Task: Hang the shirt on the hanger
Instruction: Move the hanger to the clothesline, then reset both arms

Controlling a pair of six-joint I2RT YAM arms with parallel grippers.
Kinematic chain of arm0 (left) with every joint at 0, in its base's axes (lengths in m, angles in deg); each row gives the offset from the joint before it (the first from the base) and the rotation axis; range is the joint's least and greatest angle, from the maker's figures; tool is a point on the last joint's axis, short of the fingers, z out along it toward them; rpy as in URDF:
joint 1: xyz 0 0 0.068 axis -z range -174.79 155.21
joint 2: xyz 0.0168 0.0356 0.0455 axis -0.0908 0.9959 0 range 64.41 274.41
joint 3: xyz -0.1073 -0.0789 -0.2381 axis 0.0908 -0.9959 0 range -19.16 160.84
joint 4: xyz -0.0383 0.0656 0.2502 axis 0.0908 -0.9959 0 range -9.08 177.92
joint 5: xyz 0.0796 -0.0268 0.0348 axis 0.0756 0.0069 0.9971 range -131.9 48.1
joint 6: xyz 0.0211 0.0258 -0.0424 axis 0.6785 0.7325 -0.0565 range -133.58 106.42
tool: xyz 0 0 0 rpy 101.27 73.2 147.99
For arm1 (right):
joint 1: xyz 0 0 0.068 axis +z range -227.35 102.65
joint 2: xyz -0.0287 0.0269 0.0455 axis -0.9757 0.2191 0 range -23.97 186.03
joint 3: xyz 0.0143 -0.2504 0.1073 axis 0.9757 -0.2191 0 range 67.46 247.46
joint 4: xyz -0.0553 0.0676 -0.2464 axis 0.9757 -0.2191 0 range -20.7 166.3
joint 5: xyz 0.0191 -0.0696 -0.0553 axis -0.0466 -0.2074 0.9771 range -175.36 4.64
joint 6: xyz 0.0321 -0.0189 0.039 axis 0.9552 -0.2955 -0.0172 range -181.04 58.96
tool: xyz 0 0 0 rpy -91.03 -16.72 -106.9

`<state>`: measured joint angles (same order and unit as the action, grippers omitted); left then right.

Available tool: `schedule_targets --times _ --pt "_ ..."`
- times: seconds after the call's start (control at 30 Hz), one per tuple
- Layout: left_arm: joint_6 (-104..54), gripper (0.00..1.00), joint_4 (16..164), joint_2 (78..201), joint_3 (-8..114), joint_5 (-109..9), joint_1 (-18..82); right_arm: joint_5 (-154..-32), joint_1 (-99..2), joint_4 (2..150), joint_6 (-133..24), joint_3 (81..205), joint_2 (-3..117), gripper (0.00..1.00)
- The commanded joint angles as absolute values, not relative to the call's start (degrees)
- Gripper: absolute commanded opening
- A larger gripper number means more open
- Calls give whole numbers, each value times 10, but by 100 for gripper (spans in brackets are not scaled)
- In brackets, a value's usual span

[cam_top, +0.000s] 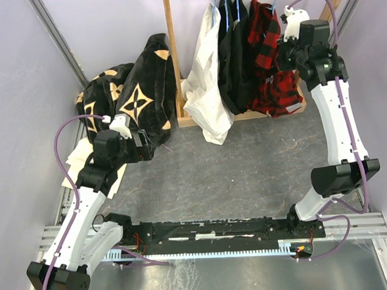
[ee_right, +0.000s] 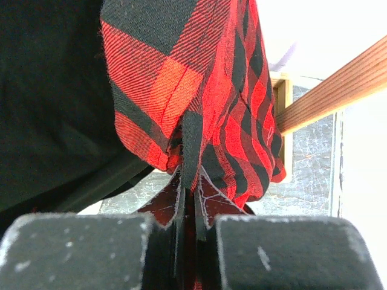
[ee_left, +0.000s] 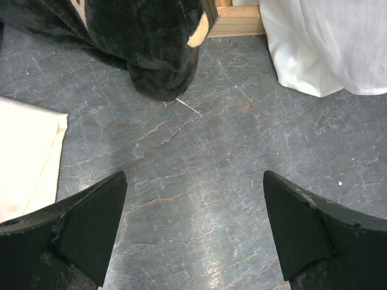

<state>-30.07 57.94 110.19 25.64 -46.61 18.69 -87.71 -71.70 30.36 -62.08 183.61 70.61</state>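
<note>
The red-and-black plaid shirt point(cam_top: 267, 58) hangs at the right end of the wooden rail at the back. A thin light-blue hanger wire point(cam_top: 276, 1) rises above its collar; the rest of the hanger is hidden in the cloth. My right gripper point(cam_top: 281, 46) is raised against the shirt's right side. In the right wrist view it point(ee_right: 192, 199) is shut on a hanging fold of the plaid shirt point(ee_right: 193, 72). My left gripper point(cam_top: 139, 145) is open and empty well above the table point(ee_left: 193, 181), just in front of the black flowered fabric.
A white shirt point(cam_top: 204, 87) and a black garment point(cam_top: 231, 60) hang on the wooden rail frame point(cam_top: 172, 56). Black fabric with tan flowers point(cam_top: 140, 89) is heaped at the back left. A cream cloth point(ee_left: 24, 151) lies left of the left gripper.
</note>
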Motion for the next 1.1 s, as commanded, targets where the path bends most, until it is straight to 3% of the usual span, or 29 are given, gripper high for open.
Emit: schedule_targets --times 0.0,0.17,0.23,0.37,0.53,0.6,0.7,1.07 --pt "-317 99 593 1093 262 -479 187 -832 -673 318 -623 1859 709 2" --pt "-316 99 591 1091 264 -477 187 -798 -638 316 -608 1872 722 2" --pt "-316 99 590 1091 264 -477 187 -780 -628 320 -589 1876 723 6" --pt "-317 99 589 1091 266 -476 187 -810 -615 325 -570 1880 708 40" --pt "-320 99 588 1084 265 -466 187 -829 -613 359 -567 1820 623 68" --pt "-327 100 587 1080 265 -447 187 -808 -613 380 -572 1779 572 85" --pt "-339 99 594 1064 265 -411 187 -769 -614 428 -570 1705 487 99" --pt "-283 99 556 1055 309 -387 188 -740 -613 377 -484 1507 256 99"
